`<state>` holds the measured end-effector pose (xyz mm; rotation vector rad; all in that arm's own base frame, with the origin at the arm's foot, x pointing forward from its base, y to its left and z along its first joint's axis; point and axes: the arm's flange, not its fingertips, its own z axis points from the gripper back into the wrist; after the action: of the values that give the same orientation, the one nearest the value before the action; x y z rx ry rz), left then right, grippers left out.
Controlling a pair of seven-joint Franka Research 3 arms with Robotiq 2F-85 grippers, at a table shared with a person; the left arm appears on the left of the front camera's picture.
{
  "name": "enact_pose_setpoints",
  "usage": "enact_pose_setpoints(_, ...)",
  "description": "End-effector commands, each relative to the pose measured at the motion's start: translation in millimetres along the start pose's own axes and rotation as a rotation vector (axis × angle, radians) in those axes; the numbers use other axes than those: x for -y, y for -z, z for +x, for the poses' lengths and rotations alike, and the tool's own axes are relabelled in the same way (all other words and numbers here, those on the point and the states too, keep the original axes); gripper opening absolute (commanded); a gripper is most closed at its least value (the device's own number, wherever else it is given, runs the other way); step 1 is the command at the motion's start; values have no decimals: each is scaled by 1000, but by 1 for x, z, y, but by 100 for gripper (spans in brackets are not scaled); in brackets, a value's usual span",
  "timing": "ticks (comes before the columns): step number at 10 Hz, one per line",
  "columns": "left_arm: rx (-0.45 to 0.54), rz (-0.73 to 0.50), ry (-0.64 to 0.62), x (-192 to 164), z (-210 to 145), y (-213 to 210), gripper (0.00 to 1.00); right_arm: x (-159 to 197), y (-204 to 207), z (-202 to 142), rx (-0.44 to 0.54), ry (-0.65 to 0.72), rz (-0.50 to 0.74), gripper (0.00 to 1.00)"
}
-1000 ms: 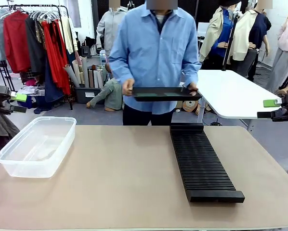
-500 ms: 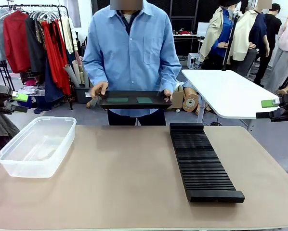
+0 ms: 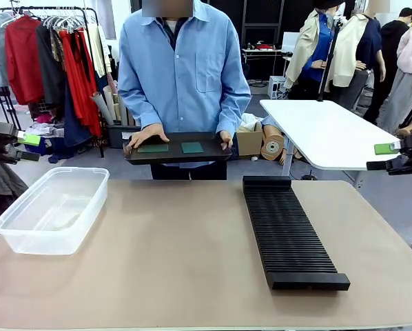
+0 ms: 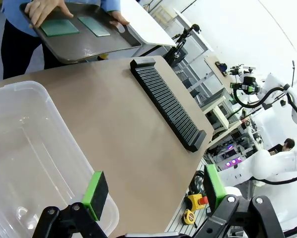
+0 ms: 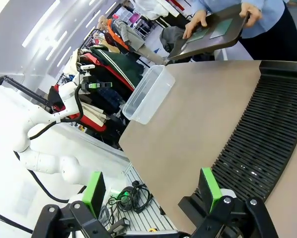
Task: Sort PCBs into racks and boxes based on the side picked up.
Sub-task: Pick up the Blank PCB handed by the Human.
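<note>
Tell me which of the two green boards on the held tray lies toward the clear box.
The left PCB in the front view, near the left end of the tray; the other PCB lies toward the rack.

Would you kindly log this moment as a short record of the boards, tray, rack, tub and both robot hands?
PCBs: two, lying flat on the tray
tray: held by the person, off the table
rack: on the table, no boards in it
tub: on the table, empty
left hand: open, holding nothing
right hand: open, holding nothing
</note>
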<state>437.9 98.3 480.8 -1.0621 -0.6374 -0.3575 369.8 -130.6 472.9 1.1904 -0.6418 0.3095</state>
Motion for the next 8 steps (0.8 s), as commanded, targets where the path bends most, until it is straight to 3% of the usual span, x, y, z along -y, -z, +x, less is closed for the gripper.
enact_pose_setpoints(1, 4, -4, 0, 0, 0, -1, 100, 0, 0, 1, 10, -8, 13, 100)
enact_pose_setpoints(8, 4, -4, 0, 0, 0, -1, 100, 0, 0, 1, 10, -8, 13, 100)
